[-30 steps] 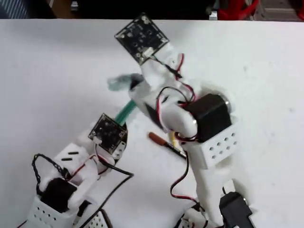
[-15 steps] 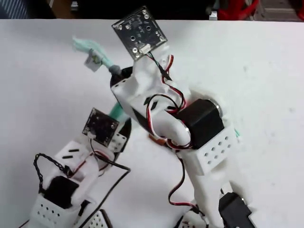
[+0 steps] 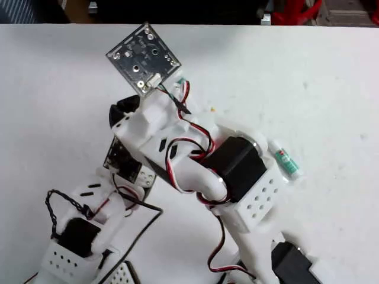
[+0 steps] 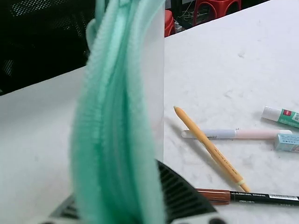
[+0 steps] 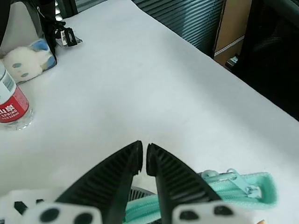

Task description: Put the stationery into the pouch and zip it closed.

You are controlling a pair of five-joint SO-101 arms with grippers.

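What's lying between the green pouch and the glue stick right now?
Left wrist view: a yellow pencil and a pale pen, crossed, lie between the pouch and the glue stick.

On the bench [image 3: 331, 89], a glue stick [image 3: 285, 163] lies just right of the right arm [image 3: 237, 171]. A pencil [image 4: 210, 149] crosses a pen [image 4: 243, 134], with a marker [image 4: 261, 198] near and an eraser [image 4: 287, 141] just beside the pen. The pouch [image 5: 238, 186] sits under the right pincer [image 5: 144, 158]. A bottle [image 5: 11, 105] stands beside a toy [image 5: 25, 58].

Open stretch of table [image 5: 140, 70] beyond the pouch [image 5: 243, 186]; bottle [image 5: 11, 105] well apart, scattered pens [image 4: 210, 148] near the pouch.
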